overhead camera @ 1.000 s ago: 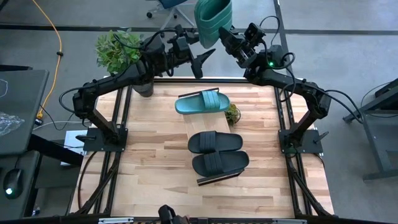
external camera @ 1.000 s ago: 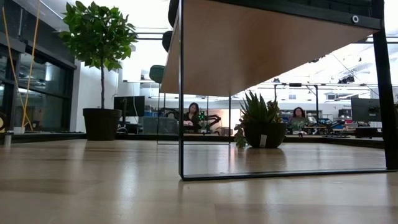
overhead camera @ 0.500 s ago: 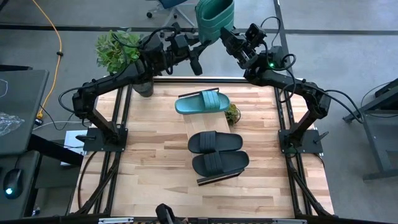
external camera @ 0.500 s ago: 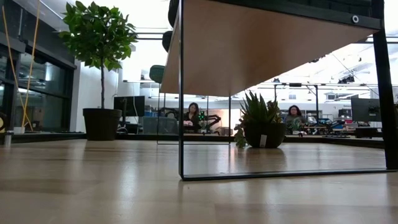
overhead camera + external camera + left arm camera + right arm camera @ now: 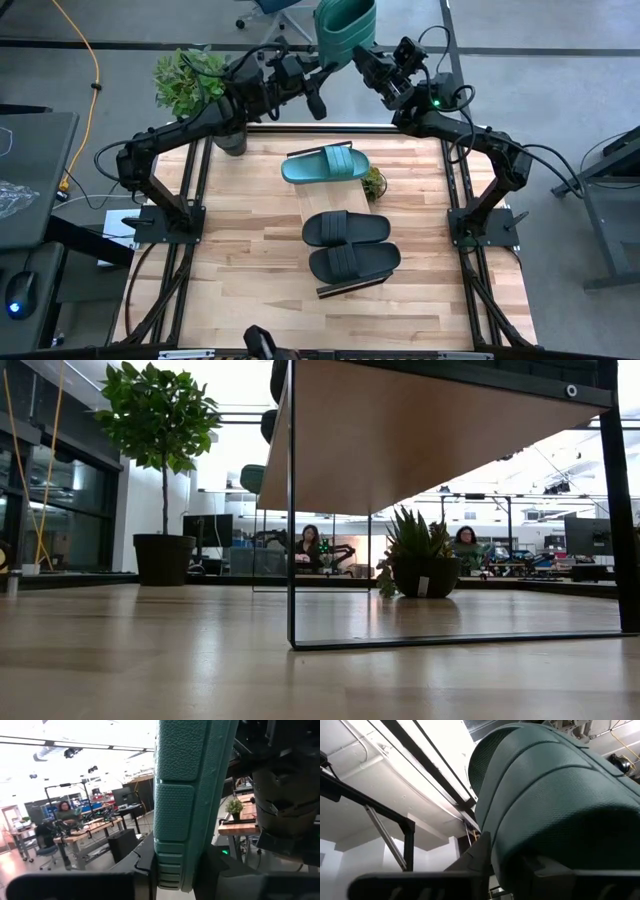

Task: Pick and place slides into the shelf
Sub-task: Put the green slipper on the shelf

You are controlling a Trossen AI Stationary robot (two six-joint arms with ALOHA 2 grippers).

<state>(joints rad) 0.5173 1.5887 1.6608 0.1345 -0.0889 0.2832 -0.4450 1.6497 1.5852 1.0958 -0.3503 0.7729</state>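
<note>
Nearest the front edge of the desk (image 5: 230, 260), two black slides (image 5: 348, 245) lie side by side on the shelf (image 5: 311, 203), near its dark end frame. Past a strip of bare plank, one teal slide (image 5: 322, 165) lies at the shelf's far end, with a small potted plant (image 5: 374, 183) just beside it.

Farther off, above and beyond the desk's far edge, hangs the last teal slide (image 5: 345, 30). My right end effector (image 5: 362, 58) is opening at it, and my right wrist view is filled with the ribbed strap. My left end effector (image 5: 322, 80) is right up against the sole. It has closed on the slide.

My worry is the height and the place. If one end effector lets go before the other has a firm hold, the slide would drop outside the desk, probably to the floor. Rubber held by one end may also sag or swing on the way down. The free strip on the shelf looks tight, so a crooked descent could knock the resting teal slide, a black one, or the plant.
</note>
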